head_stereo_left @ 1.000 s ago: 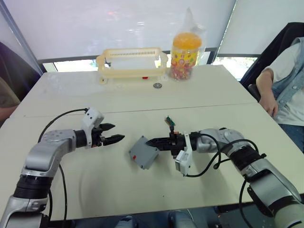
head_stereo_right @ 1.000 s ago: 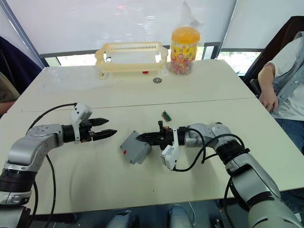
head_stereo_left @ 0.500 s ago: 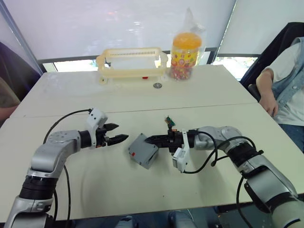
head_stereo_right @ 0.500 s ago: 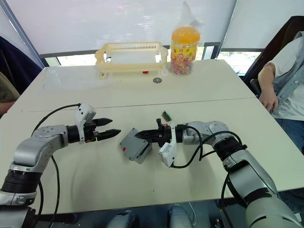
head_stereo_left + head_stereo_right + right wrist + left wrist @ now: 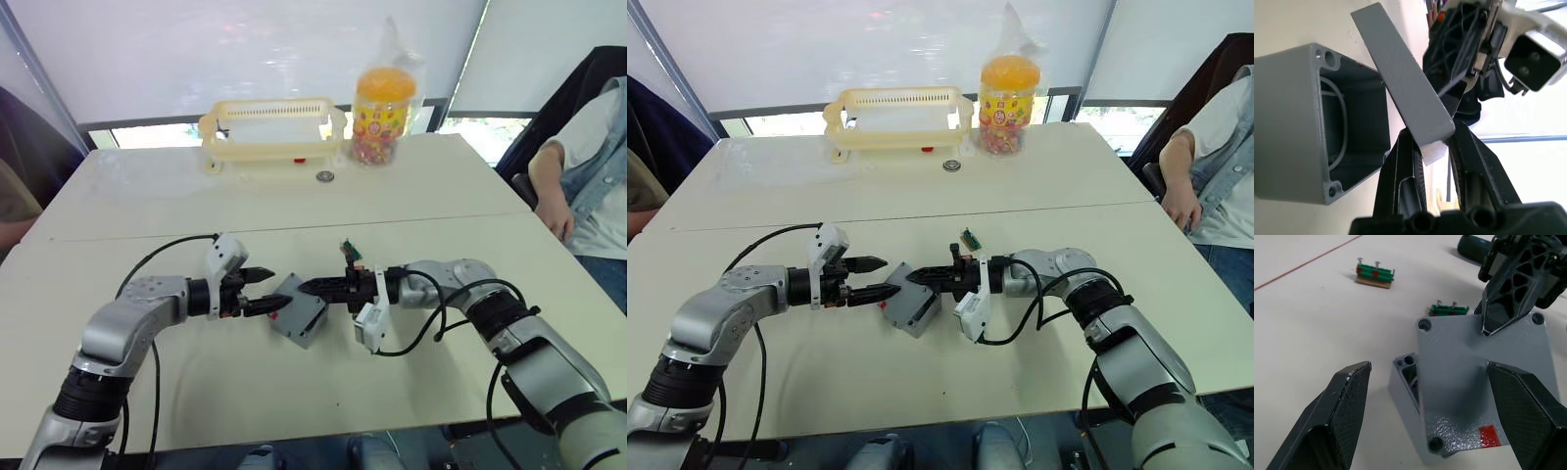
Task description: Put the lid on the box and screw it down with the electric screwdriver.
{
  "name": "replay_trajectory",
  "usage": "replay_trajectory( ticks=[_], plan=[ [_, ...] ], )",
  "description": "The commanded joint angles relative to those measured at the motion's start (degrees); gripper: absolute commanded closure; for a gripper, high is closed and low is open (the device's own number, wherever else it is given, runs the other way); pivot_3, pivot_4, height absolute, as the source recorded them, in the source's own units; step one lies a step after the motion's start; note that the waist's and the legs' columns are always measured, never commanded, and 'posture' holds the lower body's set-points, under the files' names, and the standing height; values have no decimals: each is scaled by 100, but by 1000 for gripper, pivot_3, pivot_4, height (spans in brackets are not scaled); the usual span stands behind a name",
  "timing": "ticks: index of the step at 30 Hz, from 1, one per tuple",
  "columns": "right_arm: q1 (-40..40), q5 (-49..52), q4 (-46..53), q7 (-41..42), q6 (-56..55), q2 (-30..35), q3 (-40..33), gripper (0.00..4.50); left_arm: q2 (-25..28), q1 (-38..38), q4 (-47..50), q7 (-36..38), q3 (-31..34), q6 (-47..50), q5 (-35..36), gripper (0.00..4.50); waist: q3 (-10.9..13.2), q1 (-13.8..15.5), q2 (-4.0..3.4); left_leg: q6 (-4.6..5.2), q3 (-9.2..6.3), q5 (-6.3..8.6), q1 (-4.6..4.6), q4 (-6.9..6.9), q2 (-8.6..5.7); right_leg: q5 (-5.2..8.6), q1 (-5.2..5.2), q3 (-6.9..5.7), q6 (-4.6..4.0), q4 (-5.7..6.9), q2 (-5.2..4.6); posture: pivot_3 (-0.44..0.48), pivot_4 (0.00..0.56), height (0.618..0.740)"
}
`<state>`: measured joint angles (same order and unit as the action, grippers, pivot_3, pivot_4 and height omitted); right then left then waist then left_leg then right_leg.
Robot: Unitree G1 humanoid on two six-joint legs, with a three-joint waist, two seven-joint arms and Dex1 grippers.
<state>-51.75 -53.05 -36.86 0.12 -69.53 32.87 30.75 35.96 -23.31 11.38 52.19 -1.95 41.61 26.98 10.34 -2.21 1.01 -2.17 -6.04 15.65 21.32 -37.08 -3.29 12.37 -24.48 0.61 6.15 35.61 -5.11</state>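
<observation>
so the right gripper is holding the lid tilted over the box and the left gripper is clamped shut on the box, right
Not quite. The right gripper does hold the lid tilted over the box, but the left gripper is open. The left wrist view shows its fingers spread wide on either side of the box, apart from it.
</observation>
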Motion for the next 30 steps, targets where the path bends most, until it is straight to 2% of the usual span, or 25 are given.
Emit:
replay_trajectory(
  ticks=[1,6,14,20,26,30],
  plan=[
    [-167,-71,-45,-38,-5,17,63,2871,-86,3,-182,-68,-258,-133,-193,630,0,5,0,0,1,0,-2,0,-1,0,2,0,0,0,0,0,150,740],
    [-262,-125,50,-134,-75,120,69,359,-239,6,-468,-49,-377,-322,-298,630,-1,-19,0,0,1,0,-2,2,0,0,0,2,0,-1,1,0,150,740],
    [-493,-294,52,-132,-341,432,129,359,-232,54,-682,-25,-583,-541,-455,630,-1,-10,0,0,8,0,-3,1,-1,0,1,7,0,-2,0,0,150,740],
    [-753,-328,-231,85,-350,422,299,359,-201,138,-778,-94,-662,-651,-564,630,-1,-27,-1,1,11,1,-7,2,0,0,1,9,0,1,2,0,150,740],
    [-633,-115,-383,235,-216,589,210,359,-189,210,-801,-140,-607,-704,-594,630,-3,-14,-2,2,12,1,-12,0,1,0,7,10,0,1,2,0,150,740],
    [-361,404,-440,459,99,851,-54,359,-191,276,-705,-180,-566,-669,-543,630,-4,2,-2,2,12,1,-13,1,0,0,9,10,0,-2,1,0,150,740]
  ],
)
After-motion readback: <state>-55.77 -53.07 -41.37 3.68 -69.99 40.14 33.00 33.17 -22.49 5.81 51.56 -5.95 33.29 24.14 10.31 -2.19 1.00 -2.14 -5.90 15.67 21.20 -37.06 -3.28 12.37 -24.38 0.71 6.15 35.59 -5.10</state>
